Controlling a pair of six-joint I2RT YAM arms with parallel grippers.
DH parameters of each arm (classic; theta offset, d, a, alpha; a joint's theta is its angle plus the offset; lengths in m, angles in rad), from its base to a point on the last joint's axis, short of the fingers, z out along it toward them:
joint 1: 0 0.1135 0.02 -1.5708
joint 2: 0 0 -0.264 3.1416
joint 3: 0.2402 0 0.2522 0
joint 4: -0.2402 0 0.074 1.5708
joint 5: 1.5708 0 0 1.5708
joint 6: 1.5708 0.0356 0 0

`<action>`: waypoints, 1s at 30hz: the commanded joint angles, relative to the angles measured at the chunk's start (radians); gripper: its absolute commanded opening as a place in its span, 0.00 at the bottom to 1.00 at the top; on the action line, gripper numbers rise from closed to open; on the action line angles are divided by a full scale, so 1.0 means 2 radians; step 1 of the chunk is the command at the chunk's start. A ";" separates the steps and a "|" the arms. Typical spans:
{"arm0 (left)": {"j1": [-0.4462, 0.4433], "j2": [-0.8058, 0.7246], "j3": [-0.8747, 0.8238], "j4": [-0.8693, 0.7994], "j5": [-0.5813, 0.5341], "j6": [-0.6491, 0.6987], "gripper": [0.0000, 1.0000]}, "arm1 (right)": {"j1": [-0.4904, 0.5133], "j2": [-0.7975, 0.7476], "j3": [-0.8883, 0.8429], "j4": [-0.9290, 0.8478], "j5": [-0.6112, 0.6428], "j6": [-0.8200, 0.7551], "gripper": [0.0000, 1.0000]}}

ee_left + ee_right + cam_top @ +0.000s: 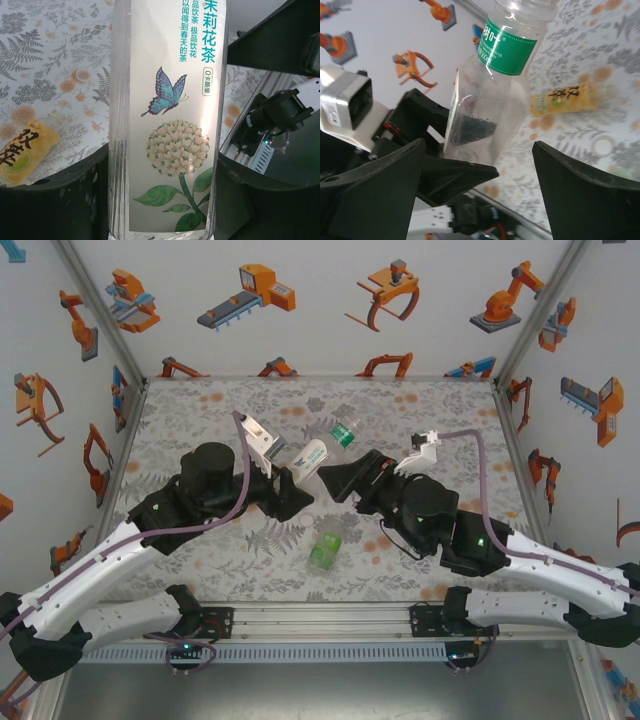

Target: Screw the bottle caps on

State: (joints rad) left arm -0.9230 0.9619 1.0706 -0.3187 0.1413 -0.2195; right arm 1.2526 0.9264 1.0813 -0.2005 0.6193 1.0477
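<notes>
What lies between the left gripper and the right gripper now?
The clear bottle, gripped by the left gripper, with the open right gripper facing it; the top and right wrist views show this.

Left wrist view: the clear bottle runs off the top and bottom edges. The amber bottle is cut by the left edge and partly behind the left fingers. Right wrist view: the clear bottle's mouth leaves the top edge, and its base sits behind those fingers. From above, the green bottle is too small to tell capped or bare.
</notes>
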 commanded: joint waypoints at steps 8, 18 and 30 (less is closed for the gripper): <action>-0.001 -0.015 -0.016 0.071 0.052 0.003 0.27 | -0.025 0.034 0.042 0.027 0.009 0.085 0.76; -0.002 -0.013 -0.017 0.084 0.061 0.002 0.27 | -0.080 0.079 0.083 -0.027 -0.056 0.094 0.69; -0.002 -0.010 -0.016 0.068 0.020 0.003 0.27 | -0.095 0.082 0.084 -0.054 -0.057 0.104 0.56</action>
State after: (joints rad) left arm -0.9234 0.9516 1.0355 -0.2142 0.1925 -0.2241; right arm 1.0698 1.0985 1.2263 -0.2726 0.4988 1.2461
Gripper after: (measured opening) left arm 0.586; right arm 0.580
